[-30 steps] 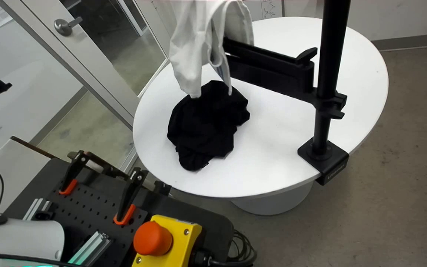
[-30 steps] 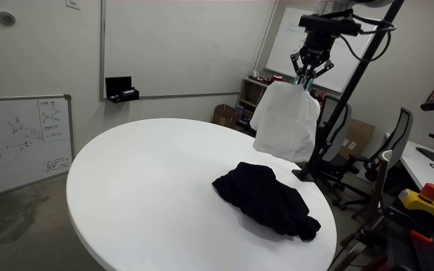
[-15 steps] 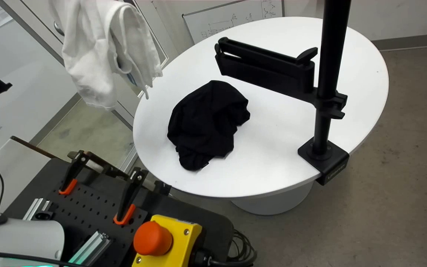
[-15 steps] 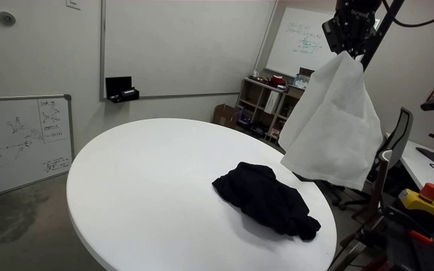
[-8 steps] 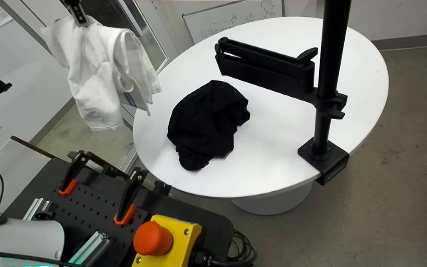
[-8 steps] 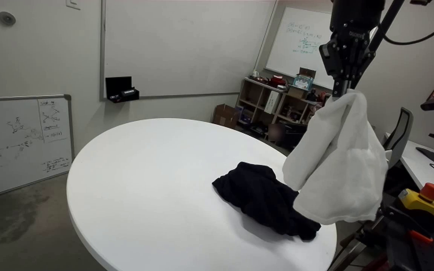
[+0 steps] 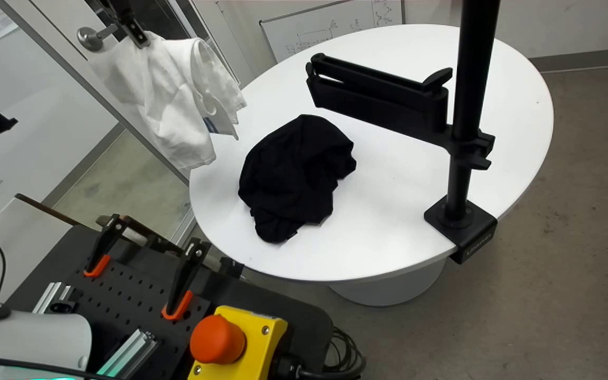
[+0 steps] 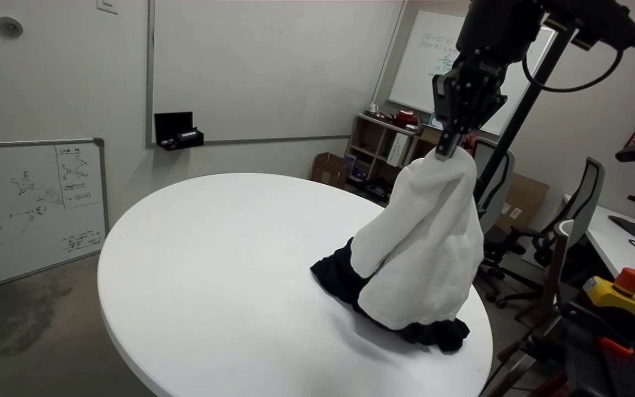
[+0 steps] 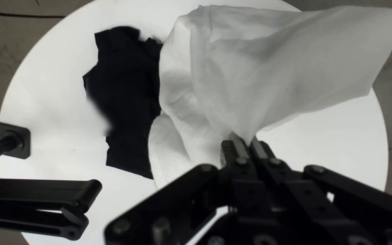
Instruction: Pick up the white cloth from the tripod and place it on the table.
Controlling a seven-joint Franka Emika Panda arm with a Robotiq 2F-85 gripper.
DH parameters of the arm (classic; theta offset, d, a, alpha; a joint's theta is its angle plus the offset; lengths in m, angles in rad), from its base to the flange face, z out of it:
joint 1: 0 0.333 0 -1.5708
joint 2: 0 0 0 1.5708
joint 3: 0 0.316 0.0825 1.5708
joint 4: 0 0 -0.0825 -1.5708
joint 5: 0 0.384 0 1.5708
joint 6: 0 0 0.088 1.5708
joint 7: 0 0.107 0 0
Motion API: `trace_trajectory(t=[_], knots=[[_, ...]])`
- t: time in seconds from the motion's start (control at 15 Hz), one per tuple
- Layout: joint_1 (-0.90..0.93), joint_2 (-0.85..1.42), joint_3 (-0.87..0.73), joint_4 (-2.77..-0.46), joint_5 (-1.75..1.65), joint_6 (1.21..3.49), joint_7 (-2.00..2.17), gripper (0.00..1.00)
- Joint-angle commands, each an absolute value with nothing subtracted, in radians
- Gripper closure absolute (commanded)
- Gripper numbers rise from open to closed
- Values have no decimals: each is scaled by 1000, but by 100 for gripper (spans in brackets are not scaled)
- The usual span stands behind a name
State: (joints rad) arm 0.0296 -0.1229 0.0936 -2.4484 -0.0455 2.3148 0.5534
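My gripper (image 7: 139, 41) is shut on the white cloth (image 7: 177, 100) and holds it by its upper part, so the cloth hangs in folds. In an exterior view the gripper (image 8: 448, 148) is high up, and the hanging white cloth (image 8: 428, 248) hides the middle of the black cloth behind it. In the wrist view the fingertips (image 9: 246, 141) pinch the white cloth (image 9: 267, 61), which spreads over the view of the round white table (image 9: 335, 146). The tripod, a black pole with a folded arm (image 7: 378, 95), stands clamped at the table edge, apart from the cloth.
A crumpled black cloth (image 7: 296, 179) lies on the table, partly behind the white cloth in the wrist view (image 9: 124, 78). The tripod's arm (image 9: 36, 200) juts over the table. A dark cart with a yellow and red stop button (image 7: 235, 338) stands beside the table.
Two seconds ago the white cloth hung by the tripod's arm. It swung away from the arm, and in the last half second moved back toward the table. The gripper stayed shut on it.
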Motion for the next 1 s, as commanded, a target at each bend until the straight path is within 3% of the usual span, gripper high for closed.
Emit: trace_trajectory(t=[0.0,0.27,0.33,0.4,0.93], knots=[[45,-139,106,-2507,-33,2423,535,99],[61,-141,119,-2535,-4,2485,535,99],[63,-141,121,-2538,0,2491,535,71],[63,-139,123,-2540,-1,2500,540,70],[33,-129,101,-2535,-2,2541,547,13]])
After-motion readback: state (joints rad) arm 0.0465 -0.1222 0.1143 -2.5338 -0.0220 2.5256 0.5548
